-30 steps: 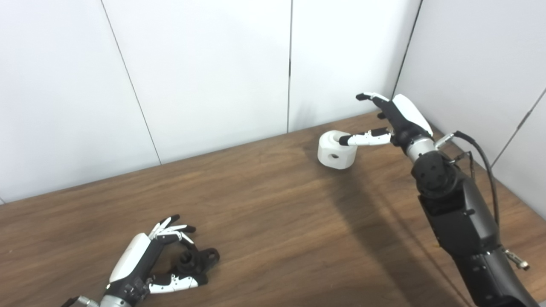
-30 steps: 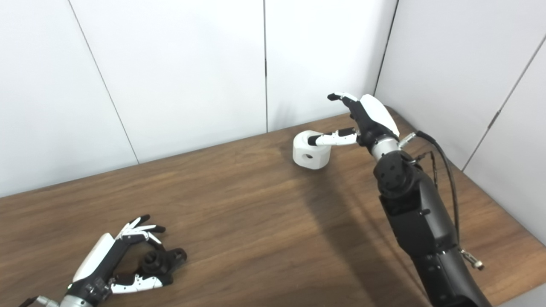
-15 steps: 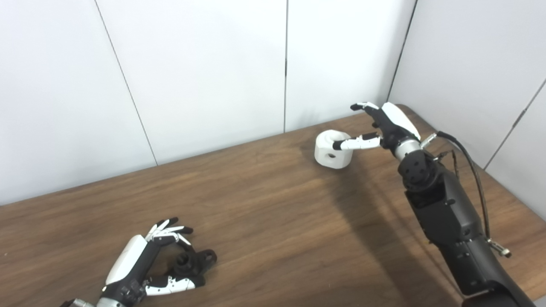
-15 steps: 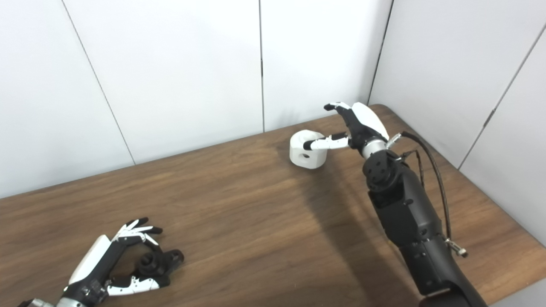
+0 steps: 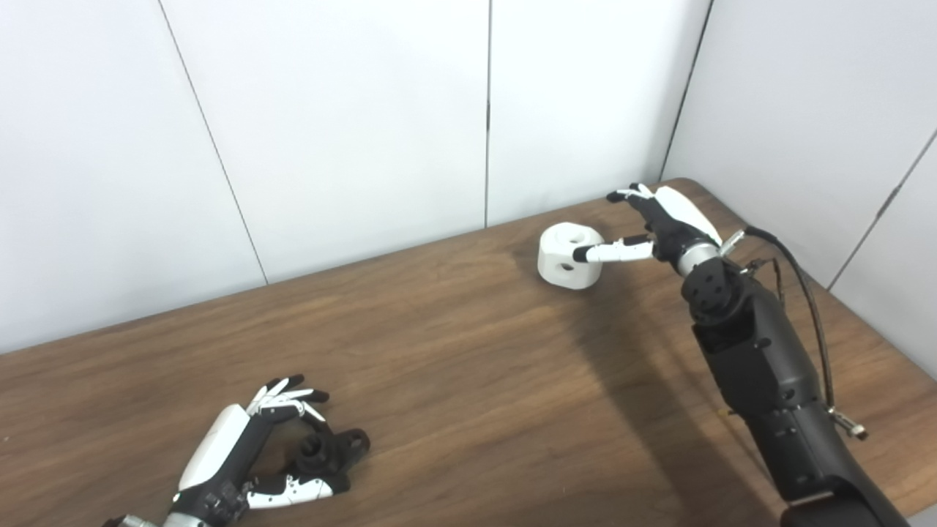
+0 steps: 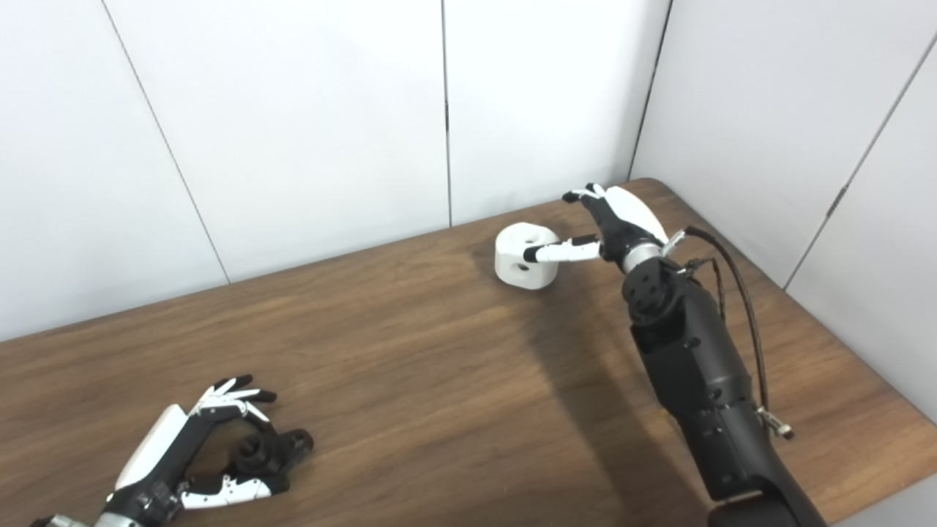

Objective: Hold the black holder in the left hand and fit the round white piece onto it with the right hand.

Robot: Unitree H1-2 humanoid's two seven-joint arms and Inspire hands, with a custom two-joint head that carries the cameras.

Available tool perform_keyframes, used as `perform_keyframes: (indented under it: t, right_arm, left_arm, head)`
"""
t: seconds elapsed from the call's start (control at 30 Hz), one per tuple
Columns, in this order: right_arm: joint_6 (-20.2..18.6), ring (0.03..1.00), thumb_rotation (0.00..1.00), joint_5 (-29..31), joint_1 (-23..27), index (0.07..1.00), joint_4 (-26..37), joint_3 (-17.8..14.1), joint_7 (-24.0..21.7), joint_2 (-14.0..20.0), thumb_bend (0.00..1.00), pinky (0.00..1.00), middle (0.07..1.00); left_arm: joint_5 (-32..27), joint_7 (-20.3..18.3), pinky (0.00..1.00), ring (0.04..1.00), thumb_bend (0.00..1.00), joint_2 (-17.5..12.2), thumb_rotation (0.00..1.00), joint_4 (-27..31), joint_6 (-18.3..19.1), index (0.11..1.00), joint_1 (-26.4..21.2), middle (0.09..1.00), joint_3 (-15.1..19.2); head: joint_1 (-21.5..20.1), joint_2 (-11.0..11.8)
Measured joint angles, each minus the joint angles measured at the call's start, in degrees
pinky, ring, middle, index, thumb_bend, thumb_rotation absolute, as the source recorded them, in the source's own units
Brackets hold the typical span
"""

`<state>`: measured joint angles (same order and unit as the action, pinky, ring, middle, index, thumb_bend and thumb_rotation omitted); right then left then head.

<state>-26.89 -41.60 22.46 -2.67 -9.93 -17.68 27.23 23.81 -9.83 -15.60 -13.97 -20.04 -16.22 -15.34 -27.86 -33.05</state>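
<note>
At upper right the right hand (image 5: 662,223), fingers spread, thumb at the round white piece (image 5: 569,256), should straddle it before closing; lower left, the left hand (image 5: 245,457) cups the black holder (image 5: 329,452) loosely, grip unconfirmed.

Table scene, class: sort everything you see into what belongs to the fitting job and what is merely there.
Belongs to the job:
- black holder, on the table between the left hand's open fingers
- white piece, resting at the far side, the open right hand reaching at it

Merely there:
- table
- cable on the right arm
- wall panels
</note>
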Motion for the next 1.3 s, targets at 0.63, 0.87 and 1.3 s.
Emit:
perform_keyframes:
  t: [0.63,0.87,1.3]
  right_arm:
    - [0.0,1.0,0.51,-1.61,0.03,0.793,-2.24,1.9,0.22,-0.52,1.0,0.8,0.987]
    - [0.0,1.0,0.49,-0.75,0.02,0.783,-3.66,3.81,2.18,-0.36,1.0,1.0,0.979]
    - [0.01,1.0,0.46,-0.32,0.12,0.769,-4.29,6.12,4.85,0.22,0.97,1.0,0.959]
  left_arm:
    - [0.0,-0.18,1.0,0.954,0.52,-0.04,0.04,0.02,-0.02,0.482,0.06,0.801,0.23]
    - [-0.02,-0.22,1.0,0.954,0.52,-0.06,0.04,0.12,-0.01,0.482,0.13,0.8,0.31]
    - [-0.01,-0.29,1.0,0.95,0.52,-0.2,0.04,0.78,0.16,0.482,0.66,0.799,0.55]
  head:
    - [0.35,-0.44]
    - [0.44,-0.53]
    - [0.97,-0.62]
